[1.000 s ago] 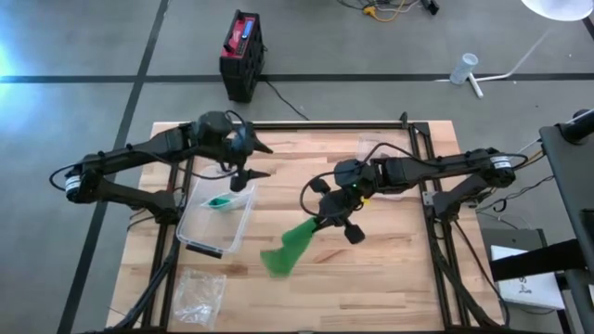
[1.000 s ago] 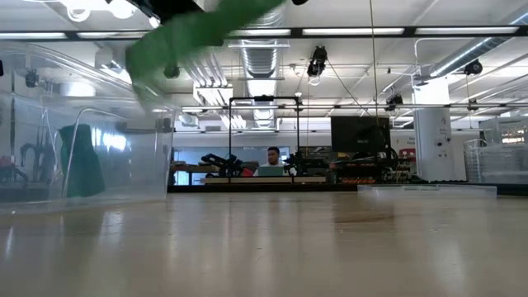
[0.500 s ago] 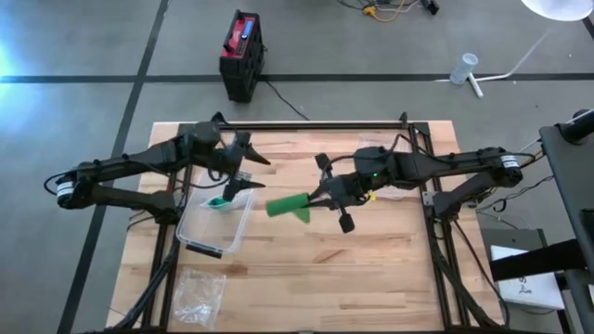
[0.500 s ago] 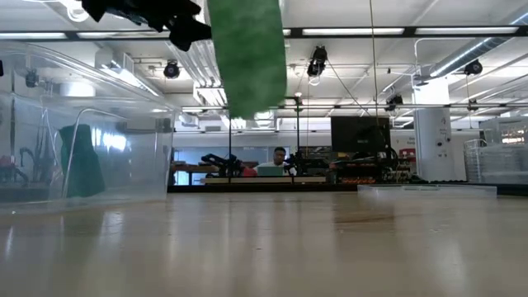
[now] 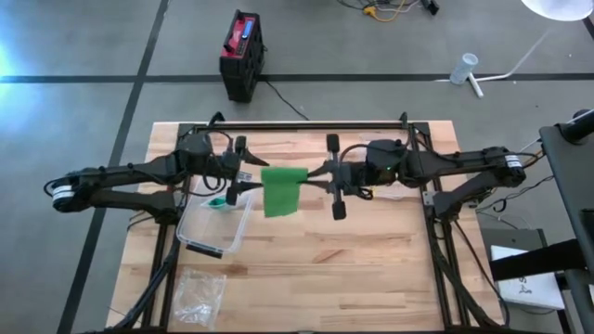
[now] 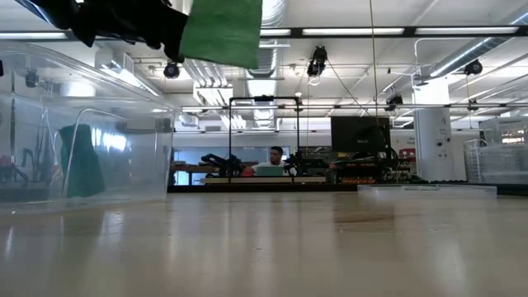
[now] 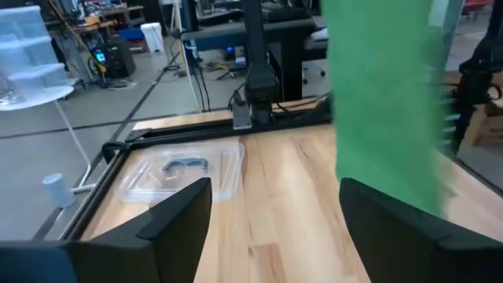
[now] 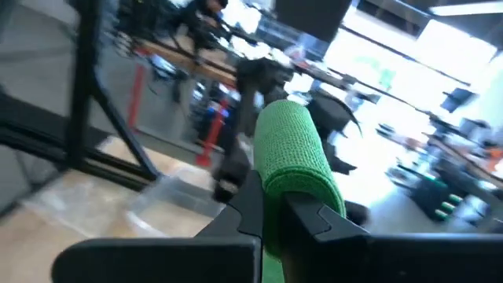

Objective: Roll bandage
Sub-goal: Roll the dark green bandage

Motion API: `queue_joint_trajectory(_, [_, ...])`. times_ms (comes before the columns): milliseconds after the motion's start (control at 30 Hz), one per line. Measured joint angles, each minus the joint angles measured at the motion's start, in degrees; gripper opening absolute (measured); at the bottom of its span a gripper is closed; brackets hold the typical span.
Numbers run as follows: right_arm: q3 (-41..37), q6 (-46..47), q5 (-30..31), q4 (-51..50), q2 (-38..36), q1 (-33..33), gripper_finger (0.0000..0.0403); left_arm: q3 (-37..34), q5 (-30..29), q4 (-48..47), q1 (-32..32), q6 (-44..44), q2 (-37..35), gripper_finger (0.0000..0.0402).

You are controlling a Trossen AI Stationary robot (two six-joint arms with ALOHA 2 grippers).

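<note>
A green bandage (image 5: 282, 188) hangs in the air above the wooden table (image 5: 371, 269), partly rolled up, with its loose end hanging down between the two arms. The right gripper (image 5: 327, 176) holds the end of the bandage farthest from the clear plastic bin (image 5: 214, 223), its fingers (image 8: 245, 200) closed on the rolled-up green cloth, which the right wrist view shows pinched between them. The left gripper (image 5: 243, 173) sits at the bandage's other edge, above the bin's far corner; its fingers (image 7: 177, 212) stand apart in the left wrist view, with the green strip just ahead of them and to one side, and whether they touch the cloth cannot be told.

From the table-top camera the bandage shows as a green sheet high above the table surface, next to the dark bulk of an arm, with the bin's clear wall to the side. Inside the bin lies a second, smaller piece of green material (image 5: 219, 200). A crumpled clear plastic bag (image 5: 198, 294) rests on the table just beyond the bin's near end, towards the table's front edge. Off the table, past its far edge from the bin, a black and red case (image 5: 241, 54) stands on the grey floor. A person (image 6: 275, 157) sits far back in the room behind the table.
</note>
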Motion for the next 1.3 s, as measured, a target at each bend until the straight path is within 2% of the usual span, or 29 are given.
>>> queue_joint_trajectory(100, [0.0,-1.5,2.5,-0.4,-0.4,0.0,0.0008,-0.4,1.7,-0.1,0.0,-0.3,-0.4,0.0266])
queue_joint_trajectory(267, [0.0,-2.2,2.4,-0.8,-0.9,0.0,0.0008,-0.3,2.9,0.2,-0.1,-0.8,-0.2,0.0263])
queue_joint_trajectory(467, [0.0,-2.9,2.5,-0.4,-0.7,0.0,0.0008,-0.9,3.1,7.2,-0.6,-5.3,1.8,0.0281])
queue_joint_trajectory(633, [0.0,-3.5,5.0,-0.4,-0.7,0.0,0.0008,-0.8,7.7,11.2,-1.2,-8.1,5.4,0.0295])
queue_joint_trajectory(733, [0.0,-3.5,5.5,-0.6,-0.7,0.0,0.0008,-0.4,7.9,13.8,-1.2,-11.0,7.3,0.0289])
queue_joint_trajectory(833, [0.0,-3.5,5.5,-0.6,-0.7,0.0,0.0008,-0.4,7.2,16.1,-1.4,-12.3,8.7,0.0256])
queue_joint_trajectory(900, [0.0,-3.4,5.7,-0.6,-0.7,0.0,0.0008,-0.3,7.2,17.2,-2.1,-12.9,9.9,0.0213])
queue_joint_trajectory(967, [0.0,-3.4,6.8,-0.6,-0.7,0.0,0.0008,-0.3,7.2,17.4,-3.1,-13.0,10.7,0.0154])
queue_joint_trajectory(1067, [0.0,-3.4,8.5,-0.3,-0.7,0.0,0.0008,-0.3,7.1,19.2,-4.6,-13.1,11.5,0.0045])
queue_joint_trajectory(1100, [0.0,-3.4,8.6,-0.3,-0.7,0.0,0.0008,-0.3,7.0,20.2,-5.1,-13.5,11.8,0.0023])
queue_joint_trajectory(1300, [0.0,-3.2,13.5,-0.1,-0.6,-0.2,0.0008,-0.3,5.5,22.8,-8.4,-14.3,13.0,0.0003])
